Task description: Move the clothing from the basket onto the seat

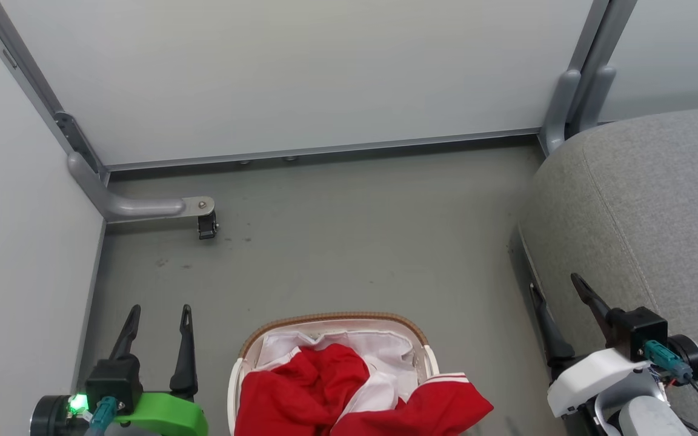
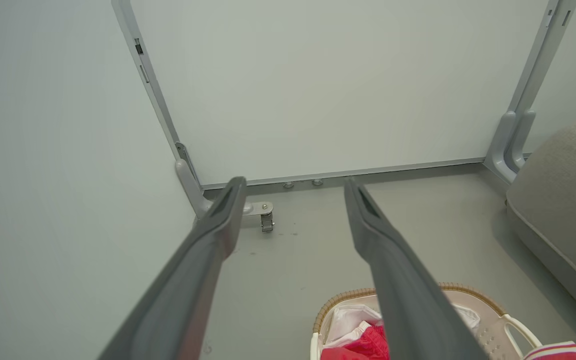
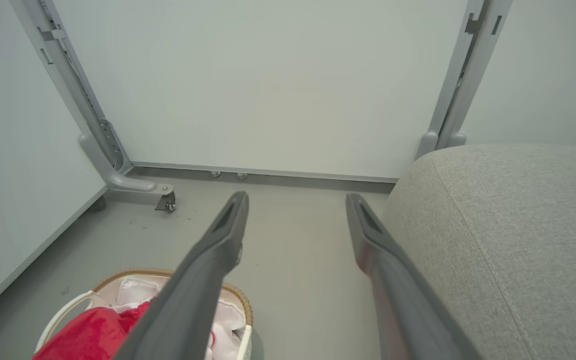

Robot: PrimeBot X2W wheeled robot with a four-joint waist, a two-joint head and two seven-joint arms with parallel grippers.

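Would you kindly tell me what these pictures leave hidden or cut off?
The basket: its near half is cut off by the head view's bottom edge; a finger of the left gripper crosses it in the left wrist view.
The clothing: garment count unclear; the heap overlaps itself and runs off the bottom edge.
The seat: cut off by the right edge in every view.

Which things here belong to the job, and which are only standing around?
Job: clothing, basket, seat.
Not the job: caster, panel.
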